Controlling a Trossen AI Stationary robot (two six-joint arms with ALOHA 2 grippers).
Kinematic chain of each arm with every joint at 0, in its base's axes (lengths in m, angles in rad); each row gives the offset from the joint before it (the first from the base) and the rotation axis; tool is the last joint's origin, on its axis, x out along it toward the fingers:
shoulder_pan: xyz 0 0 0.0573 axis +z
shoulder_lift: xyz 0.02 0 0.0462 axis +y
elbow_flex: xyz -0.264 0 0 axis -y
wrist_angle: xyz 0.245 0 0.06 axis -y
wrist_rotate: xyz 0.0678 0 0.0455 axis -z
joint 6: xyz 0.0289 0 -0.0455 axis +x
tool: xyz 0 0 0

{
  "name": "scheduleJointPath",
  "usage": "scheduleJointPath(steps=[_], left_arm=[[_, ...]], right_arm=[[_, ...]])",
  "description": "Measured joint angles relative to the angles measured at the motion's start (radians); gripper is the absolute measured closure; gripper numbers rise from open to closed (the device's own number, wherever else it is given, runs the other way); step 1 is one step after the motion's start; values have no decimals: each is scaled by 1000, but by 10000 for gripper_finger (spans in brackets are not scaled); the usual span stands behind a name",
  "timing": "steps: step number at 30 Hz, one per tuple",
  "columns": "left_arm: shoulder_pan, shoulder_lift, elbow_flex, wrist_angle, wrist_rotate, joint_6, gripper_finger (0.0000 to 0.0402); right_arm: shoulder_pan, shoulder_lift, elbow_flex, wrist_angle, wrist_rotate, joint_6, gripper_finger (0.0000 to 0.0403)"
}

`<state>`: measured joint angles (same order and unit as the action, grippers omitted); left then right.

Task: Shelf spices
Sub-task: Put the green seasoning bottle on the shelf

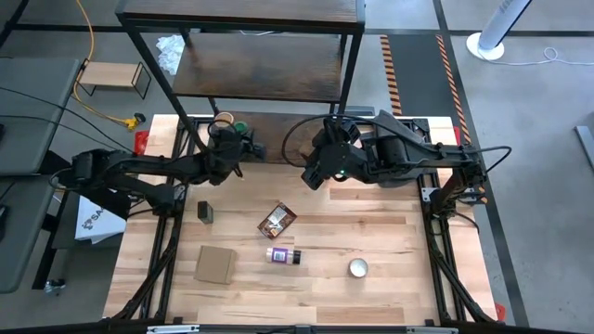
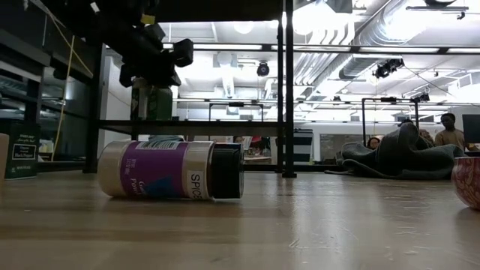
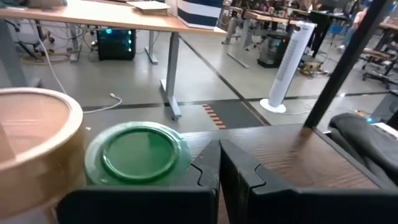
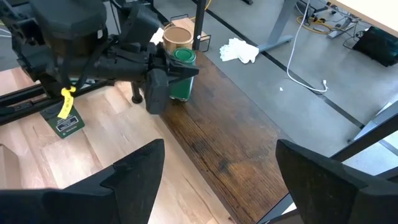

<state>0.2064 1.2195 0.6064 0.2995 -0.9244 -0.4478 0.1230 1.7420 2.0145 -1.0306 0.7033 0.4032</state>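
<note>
Purple-label jar: on its side, desk centre, unshelved
Pouch, tin: on desk too
Shelf bottom board, 12 o'clock: tan-lidded jar, green-lidded jar placed
Left hand: closed, empty, beside green jar
Right hand: open, empty
Progress: two of five

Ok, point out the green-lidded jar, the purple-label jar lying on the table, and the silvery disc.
green-lidded jar [image 3: 138, 152]: left wrist view, middle of its green lid.
purple-label jar [image 2: 161, 170]: low view, on the purple label of its side.
silvery disc [image 1: 358, 268]: high view, centre of its top face.
</note>
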Motion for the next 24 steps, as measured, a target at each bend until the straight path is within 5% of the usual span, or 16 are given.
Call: scheduleJointPath(steps=[10, 13, 18, 24], left_arm=[[16, -35, 0, 71, 6, 85, 401], [11, -59, 0, 73, 83, 90, 401], [-14, -53, -1, -120, 212, -32, 401], [-45, -53, -1, -241, 176, -75, 401]], right_arm=[[2, 0, 0, -3, 0, 0, 100], [2, 0, 0, -4, 0, 0, 100], [2, 0, 0, -4, 0, 0, 100], [1, 0, 0, -4, 1, -11, 100]])
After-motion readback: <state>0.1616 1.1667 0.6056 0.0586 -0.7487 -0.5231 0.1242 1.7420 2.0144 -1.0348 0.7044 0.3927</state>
